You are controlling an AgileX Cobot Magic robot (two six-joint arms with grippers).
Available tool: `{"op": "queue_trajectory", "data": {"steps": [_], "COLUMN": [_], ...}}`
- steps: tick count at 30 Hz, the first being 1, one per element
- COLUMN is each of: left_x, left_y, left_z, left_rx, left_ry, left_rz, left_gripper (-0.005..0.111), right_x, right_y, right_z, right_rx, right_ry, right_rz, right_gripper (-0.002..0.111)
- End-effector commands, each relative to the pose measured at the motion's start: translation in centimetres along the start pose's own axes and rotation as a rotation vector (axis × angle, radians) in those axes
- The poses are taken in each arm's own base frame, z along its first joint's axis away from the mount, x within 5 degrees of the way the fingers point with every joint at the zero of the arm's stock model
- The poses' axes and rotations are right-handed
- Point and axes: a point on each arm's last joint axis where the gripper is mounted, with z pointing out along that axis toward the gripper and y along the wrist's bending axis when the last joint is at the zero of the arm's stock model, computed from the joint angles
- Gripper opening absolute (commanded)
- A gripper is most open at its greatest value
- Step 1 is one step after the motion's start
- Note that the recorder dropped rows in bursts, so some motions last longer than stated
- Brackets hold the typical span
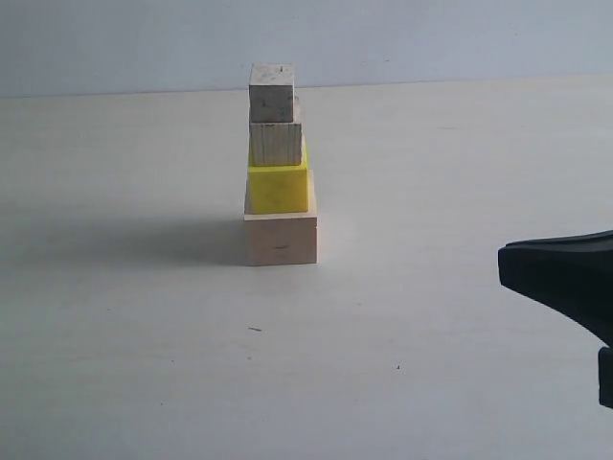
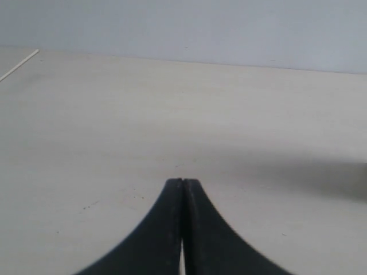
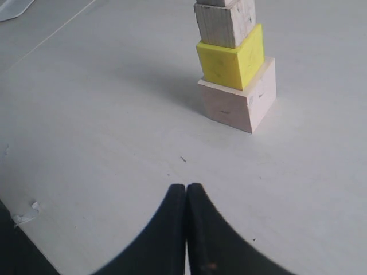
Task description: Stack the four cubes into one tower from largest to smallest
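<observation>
A tower (image 1: 278,172) of four cubes stands on the pale table (image 1: 144,364). The large wood cube (image 1: 281,238) is at the base, the yellow cube (image 1: 279,188) on it, the medium wood cube (image 1: 276,143) above, the small wood cube (image 1: 271,92) on top. In the right wrist view the large cube (image 3: 238,103), yellow cube (image 3: 230,60) and medium cube (image 3: 223,23) show, the top one cut off. My right gripper (image 3: 187,187) is shut and empty, well short of the tower; it shows as a black shape (image 1: 565,278) at the exterior view's right edge. My left gripper (image 2: 182,181) is shut, empty, over bare table.
A pale wall (image 1: 431,38) rises behind the table's far edge. In the right wrist view a thin line (image 3: 51,34) runs across the table, with a pale object (image 3: 14,7) in the far corner and a dark edge (image 3: 17,246) near the gripper.
</observation>
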Motion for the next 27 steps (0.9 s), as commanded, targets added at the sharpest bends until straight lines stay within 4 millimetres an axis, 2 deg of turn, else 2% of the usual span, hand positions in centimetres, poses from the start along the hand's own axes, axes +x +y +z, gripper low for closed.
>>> {"op": "queue_trajectory", "data": {"steps": [1, 27], "left_x": [-0.01, -0.01], "left_y": [-0.08, 0.01], "left_z": [-0.01, -0.01], "left_rx": [0.014, -0.002], "left_ry": [-0.009, -0.010], "left_rz": [0.006, 0.002], "left_gripper": [0.000, 0.000], "right_x": [0.08, 0.08], "right_y": [-0.07, -0.07], "right_z": [-0.08, -0.08], "right_rx": [0.002, 0.002], "right_ry": [-0.008, -0.008], "right_rz": [-0.006, -0.004], "right_gripper": [0.000, 0.000]}}
